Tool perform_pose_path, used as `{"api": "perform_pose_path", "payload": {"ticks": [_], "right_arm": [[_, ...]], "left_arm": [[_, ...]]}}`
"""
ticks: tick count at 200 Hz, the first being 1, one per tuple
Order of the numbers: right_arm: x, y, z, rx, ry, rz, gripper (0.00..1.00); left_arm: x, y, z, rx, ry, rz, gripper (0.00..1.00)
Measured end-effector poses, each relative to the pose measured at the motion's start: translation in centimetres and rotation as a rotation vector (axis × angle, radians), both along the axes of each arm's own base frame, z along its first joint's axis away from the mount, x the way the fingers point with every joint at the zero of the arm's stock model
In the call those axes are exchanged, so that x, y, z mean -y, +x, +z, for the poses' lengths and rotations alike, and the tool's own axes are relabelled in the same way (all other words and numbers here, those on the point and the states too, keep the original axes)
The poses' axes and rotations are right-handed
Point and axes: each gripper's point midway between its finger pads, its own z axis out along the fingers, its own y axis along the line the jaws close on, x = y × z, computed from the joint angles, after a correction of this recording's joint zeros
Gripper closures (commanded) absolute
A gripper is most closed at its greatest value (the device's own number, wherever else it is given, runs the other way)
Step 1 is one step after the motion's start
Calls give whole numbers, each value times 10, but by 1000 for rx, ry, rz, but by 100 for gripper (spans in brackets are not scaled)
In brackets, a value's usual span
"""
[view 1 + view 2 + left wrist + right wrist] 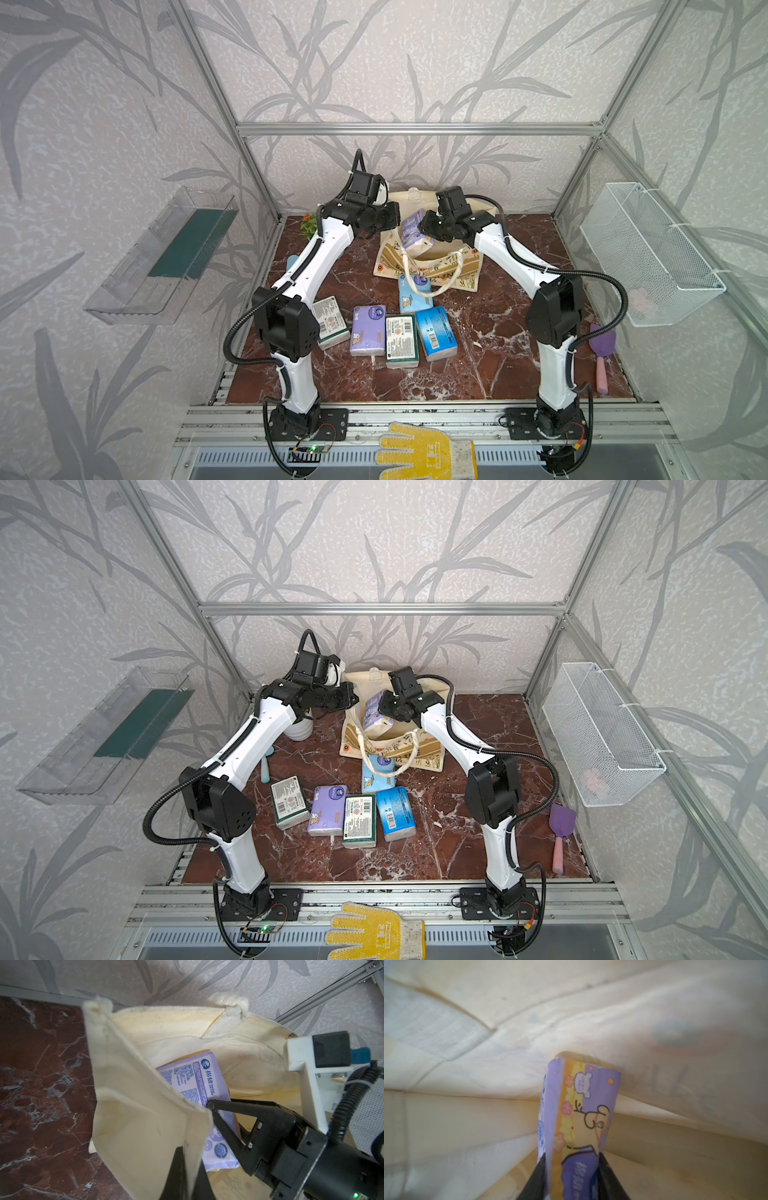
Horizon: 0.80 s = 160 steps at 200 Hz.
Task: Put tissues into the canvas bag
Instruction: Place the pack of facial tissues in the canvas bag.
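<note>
A red-brown marble tabletop (498,353) fills the frame's floor, with a white wire mesh basket (648,253) hung on the wall at the robot's right and a clear plastic tray (162,257) on the wall at its left. The canvas bag (436,266) sits at the back middle of the table against the wall, mouth open, with one rope handle draped forward. A yellow work glove (424,451) lies on the metal rail in front, between the two arm bases. The left gripper (191,1157) is clamped tight on the bag's left rim, the cream fabric pinched between its fingers and lifted. The right gripper (573,1167) is closed around a lilac pack (415,230) and holds it end-first, partly down in the bag's mouth, with cream lining all around its far end in the right wrist view. Five more packs lie on the marble in front of the bag. A pale blue pack (413,293) sits under the draped handle. Nearer the robot a row runs from its left: a white and dark green pack (330,322), a second lilac pack (368,330), another white and green pack (401,340) and a bright blue pack (436,332). A purple scoop (601,353) with a pink handle rests near the table's right edge.
</note>
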Motion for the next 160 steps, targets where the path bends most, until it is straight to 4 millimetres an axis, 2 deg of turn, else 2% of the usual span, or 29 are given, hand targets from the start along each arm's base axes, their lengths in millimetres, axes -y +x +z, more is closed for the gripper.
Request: {"api": "perform_pose_path", "payload": {"ticks": [17, 31, 64, 99, 160], "right_arm": [[-7, 1, 10, 17, 4, 6, 66], [-13, -1, 9, 16, -1, 12, 66], [-25, -8, -21, -43, -44, 10, 66], [-25, -14, -57, -109, -79, -19, 66], [-25, -12, -77, -121, -90, -19, 66]], "left_arm": [[3, 1, -2, 1, -10, 4, 100], [2, 2, -2, 1, -16, 11, 100], [2, 4, -1, 1, -26, 23, 100], [4, 4, 0, -5, -46, 28, 100], [9, 2, 3, -20, -84, 22, 100]]}}
